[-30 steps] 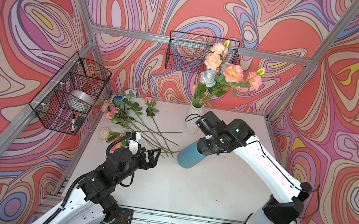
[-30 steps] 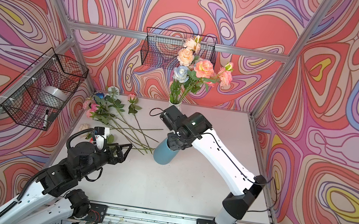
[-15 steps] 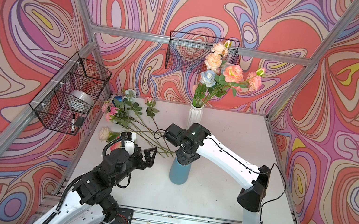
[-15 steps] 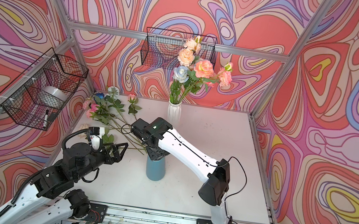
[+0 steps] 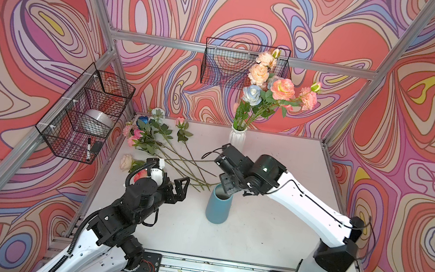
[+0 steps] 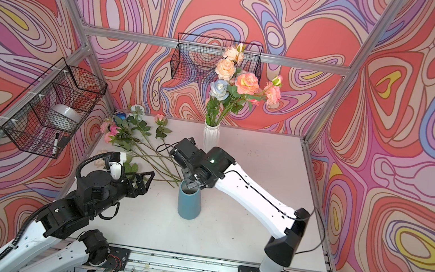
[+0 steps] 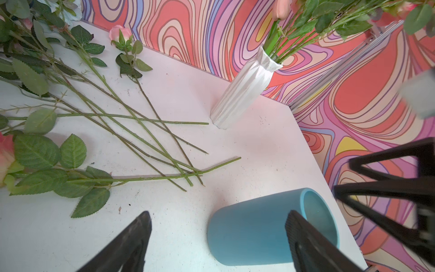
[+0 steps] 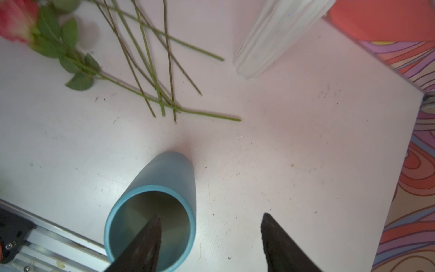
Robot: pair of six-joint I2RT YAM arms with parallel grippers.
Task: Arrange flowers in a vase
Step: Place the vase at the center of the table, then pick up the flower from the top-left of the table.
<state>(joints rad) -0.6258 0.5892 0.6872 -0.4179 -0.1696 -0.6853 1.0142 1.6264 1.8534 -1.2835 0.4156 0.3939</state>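
Blue ceramic, by the look of it: the blue vase (image 5: 218, 206) stands upright and empty near the middle of the surface (image 5: 268, 233). The right fingers (image 8: 146, 240) hang over its mouth, spread apart, both above the rim, clear of the wall, so they clamp on nothing. The left fingers (image 5: 182, 186) are spread wide too, and empty, hovering well above the surface just beside the stem ends.

The loose flowers (image 5: 151, 138) lie in a heap at the far left corner, their heads by the wall and their long stems fanned out toward the middle, the nearest tips just short of the blue vase. A white vase (image 5: 236, 138) at the far edge already holds a bunch (image 5: 271, 89).

I'd say the step in hand is getting the blue vase placed to take these stems; none is in it yet. Next, the right arm should lift straight up so the fingers do not catch the rim and tip the vase. Then the left fingers need to pinch a single stem out of that crossed pile.
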